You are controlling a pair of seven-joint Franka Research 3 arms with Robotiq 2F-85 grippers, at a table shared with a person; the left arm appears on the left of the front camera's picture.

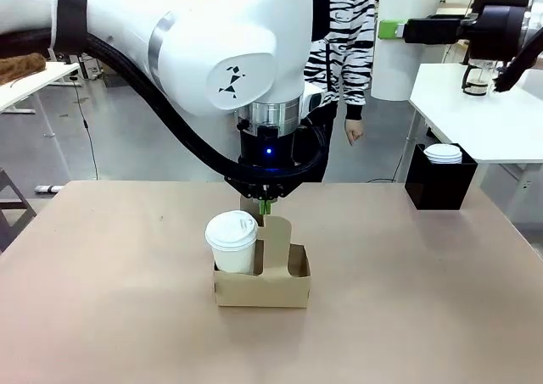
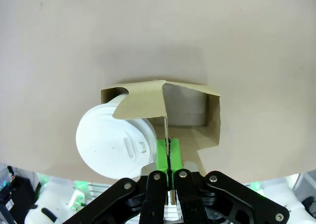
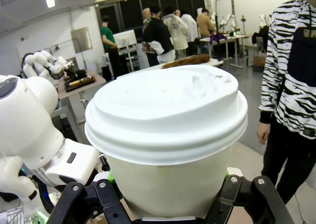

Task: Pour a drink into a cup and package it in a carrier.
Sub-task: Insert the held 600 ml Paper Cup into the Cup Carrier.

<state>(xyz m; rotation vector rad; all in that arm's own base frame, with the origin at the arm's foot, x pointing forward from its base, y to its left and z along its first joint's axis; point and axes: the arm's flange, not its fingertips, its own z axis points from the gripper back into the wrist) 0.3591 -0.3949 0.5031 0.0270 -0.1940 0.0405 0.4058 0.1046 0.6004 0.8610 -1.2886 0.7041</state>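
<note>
The brown cardboard carrier (image 1: 263, 284) (image 2: 190, 112) is at the middle of the table. A white lidded cup (image 1: 232, 242) (image 2: 114, 142) stands in its left compartment; the other compartment is empty. My left gripper (image 1: 265, 206) (image 2: 168, 152) comes straight down and is shut on the carrier's upright centre handle. My right gripper (image 1: 390, 30) (image 3: 165, 197) is raised at the upper right, holding a second white lidded cup (image 1: 407, 45) (image 3: 168, 130). The drink is hidden under the lids.
A black box (image 1: 439, 185) at the table's far right edge carries a stack of white lids. A person in a striped top (image 1: 344, 53) (image 3: 291, 80) stands across the table, hand hanging. A white side table (image 1: 492, 117) with a glass jug (image 1: 477, 80) is at right.
</note>
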